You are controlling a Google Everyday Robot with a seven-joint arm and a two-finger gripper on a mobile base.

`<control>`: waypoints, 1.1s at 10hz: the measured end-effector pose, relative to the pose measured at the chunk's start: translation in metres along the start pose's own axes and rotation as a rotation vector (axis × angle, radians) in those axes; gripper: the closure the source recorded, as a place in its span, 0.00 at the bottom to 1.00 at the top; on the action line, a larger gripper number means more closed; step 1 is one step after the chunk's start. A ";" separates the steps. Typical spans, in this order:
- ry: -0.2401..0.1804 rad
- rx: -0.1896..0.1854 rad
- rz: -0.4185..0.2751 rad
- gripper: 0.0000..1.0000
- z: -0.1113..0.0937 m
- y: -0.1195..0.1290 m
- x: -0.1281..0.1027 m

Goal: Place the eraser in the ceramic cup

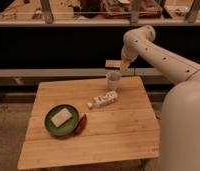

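The ceramic cup (113, 80) is small, white and upright at the far edge of the wooden table (118, 135). My gripper (119, 64) hangs well above the cup, reaching down from the arm at the upper right. It is shut on the eraser (112, 63), a small flat dark block with an orange tint. The eraser sticks out level to the left, directly over the cup's mouth and well above its rim.
A clear bottle with a white label lies just in front of the cup. A green plate (49, 125) holding a pale slab (61, 116) sits at the front left, with a dark red object (81, 124) against its right edge. A pale rail runs behind the table.
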 end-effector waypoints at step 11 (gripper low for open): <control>0.173 -0.052 0.032 1.00 0.011 -0.015 0.078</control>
